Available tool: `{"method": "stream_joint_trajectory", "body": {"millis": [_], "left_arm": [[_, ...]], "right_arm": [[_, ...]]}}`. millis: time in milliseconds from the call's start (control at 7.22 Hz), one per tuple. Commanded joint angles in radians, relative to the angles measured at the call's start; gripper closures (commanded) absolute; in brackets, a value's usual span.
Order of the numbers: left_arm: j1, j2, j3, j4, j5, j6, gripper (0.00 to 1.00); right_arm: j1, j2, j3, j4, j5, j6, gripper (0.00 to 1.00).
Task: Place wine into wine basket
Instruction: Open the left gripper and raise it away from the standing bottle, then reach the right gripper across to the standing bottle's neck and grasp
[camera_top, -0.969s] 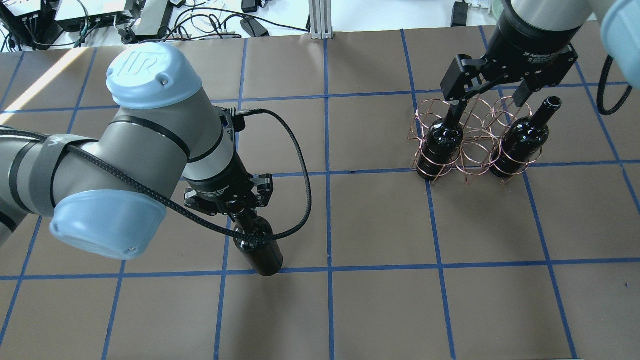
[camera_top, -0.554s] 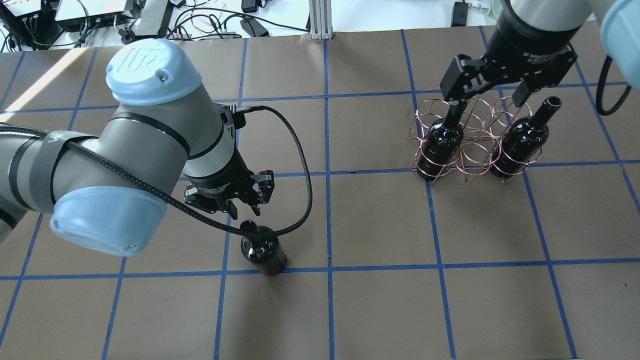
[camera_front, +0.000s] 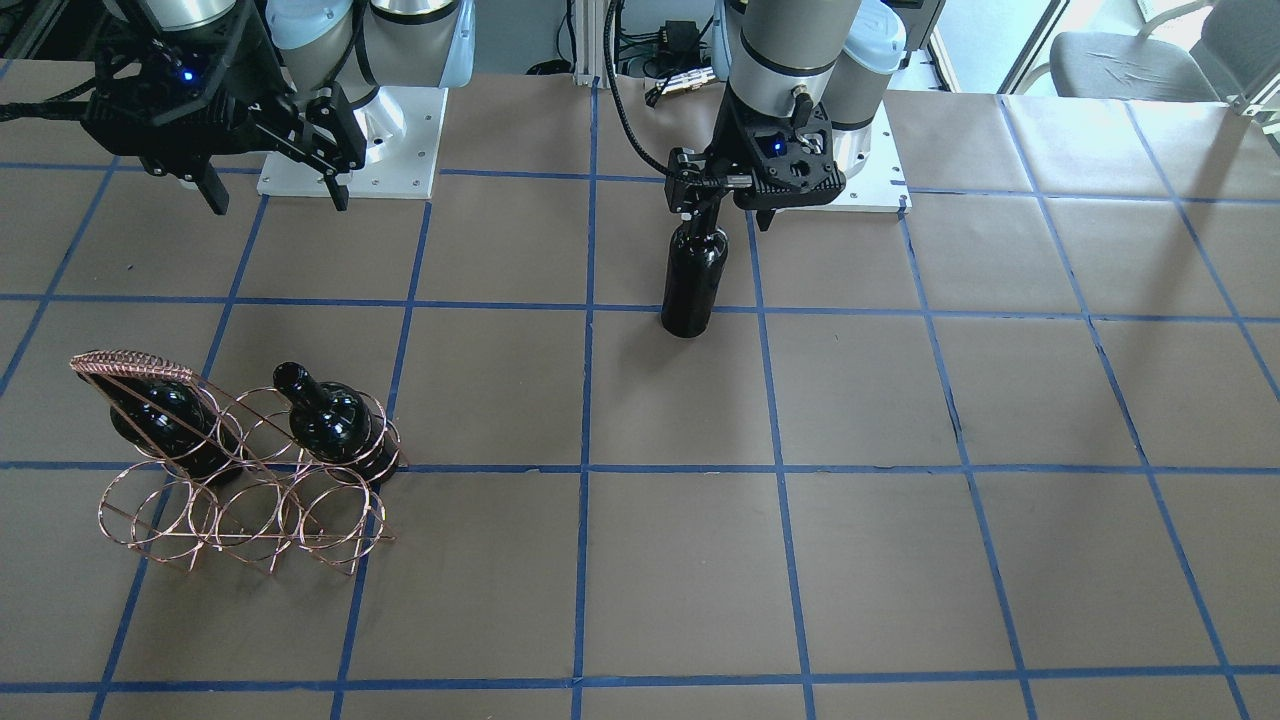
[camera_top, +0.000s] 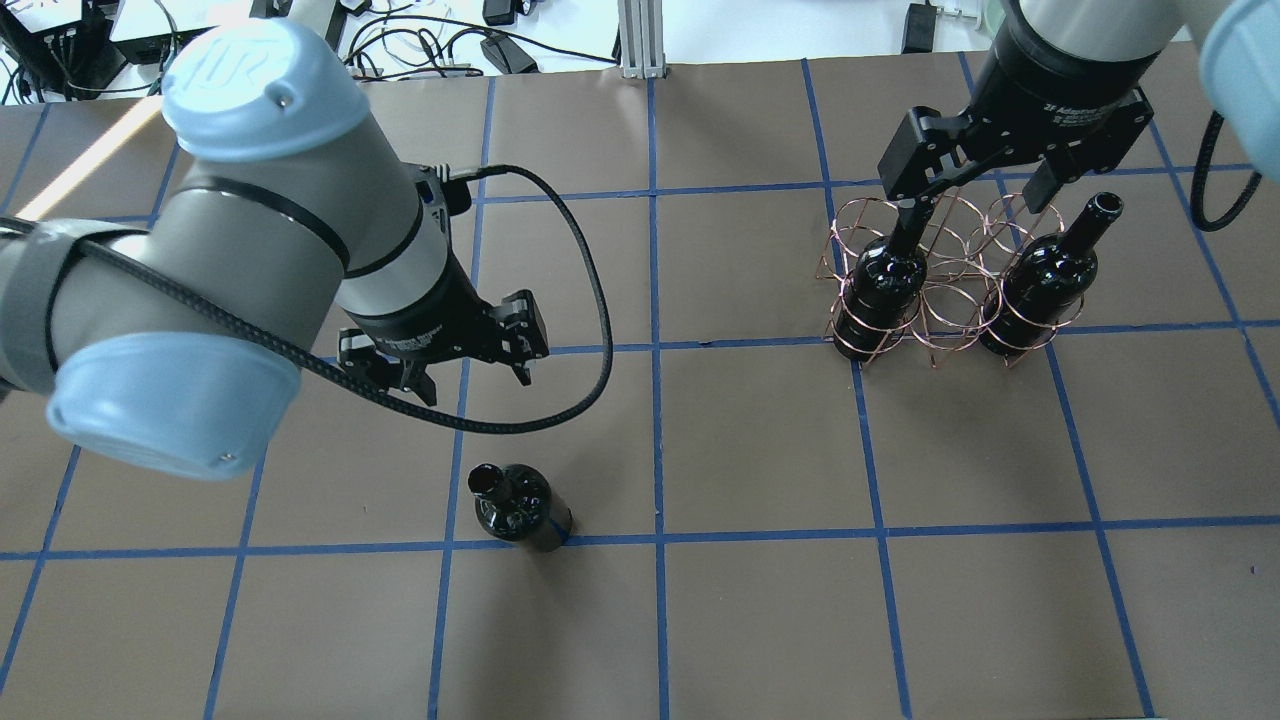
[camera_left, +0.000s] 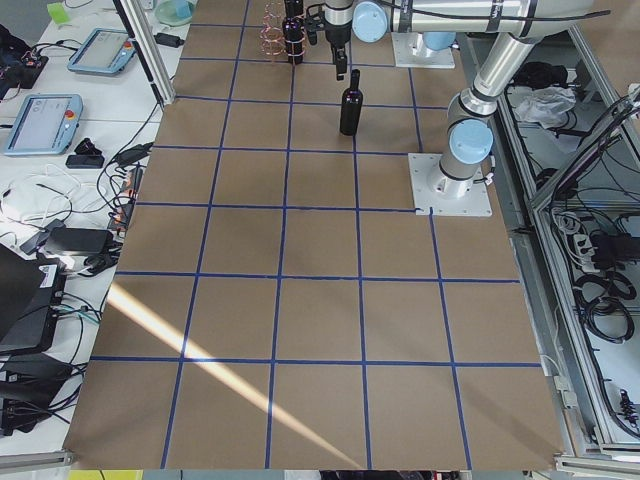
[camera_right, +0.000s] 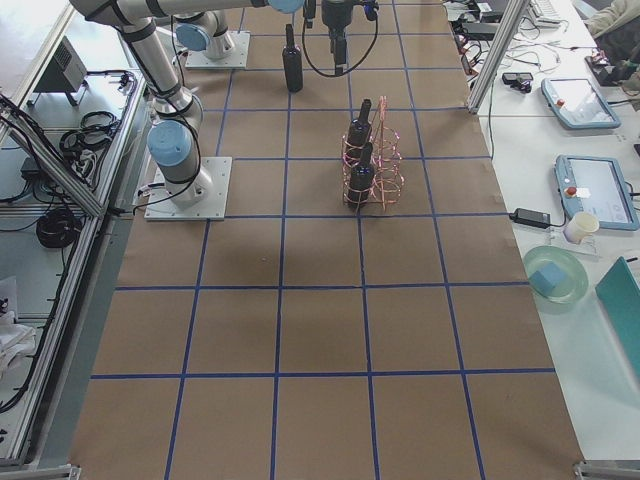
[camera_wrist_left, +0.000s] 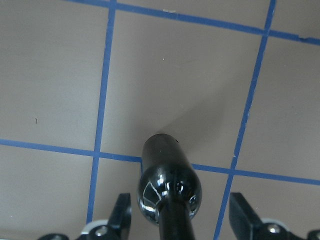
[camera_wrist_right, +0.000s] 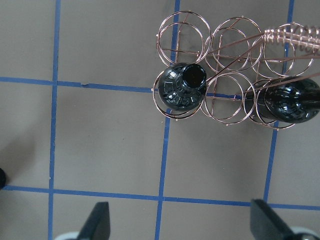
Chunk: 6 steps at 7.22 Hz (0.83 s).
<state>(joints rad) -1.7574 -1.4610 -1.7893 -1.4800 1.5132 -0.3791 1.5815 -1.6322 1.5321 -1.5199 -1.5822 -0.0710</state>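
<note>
The overhead view is showing the wine (camera_top: 520, 508) standing free, at five o'clock from the wide-spread left gripper (camera_top: 475, 384).

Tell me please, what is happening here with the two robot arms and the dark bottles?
The left gripper is open and hangs just above a glossy black glass wine bottle that stands upright on the brown table. The right gripper is open above the copper wire wine basket, touching nothing. A second bottle and a third bottle already stand in the end hoops of one row; the hoop between them is empty. The lone bottle is not yet in the basket.
</note>
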Motion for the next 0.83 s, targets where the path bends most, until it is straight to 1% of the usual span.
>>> {"method": "stream_joint_trajectory", "body": {"millis": [0,138,277,554,692], "left_arm": [[0.117,0.023,0.137,-0.194,0.001,0.128,0.00],[0.171,0.024,0.177,-0.230,0.008,0.175,0.00],[0.229,0.010,0.189,-0.253,0.007,0.180,0.00],[0.249,0.016,0.195,-0.264,-0.007,0.181,0.00],[0.249,0.016,0.194,-0.264,0.001,0.181,0.00]], "right_arm": [[0.020,-0.030,-0.001,0.009,0.005,0.098,0.00],[0.065,-0.037,-0.001,0.032,0.007,0.130,0.00],[0.151,-0.025,-0.007,0.023,0.017,0.230,0.00],[0.340,0.044,-0.024,-0.050,0.016,0.443,0.00],[0.426,0.098,-0.039,-0.081,0.017,0.615,0.00]]}}
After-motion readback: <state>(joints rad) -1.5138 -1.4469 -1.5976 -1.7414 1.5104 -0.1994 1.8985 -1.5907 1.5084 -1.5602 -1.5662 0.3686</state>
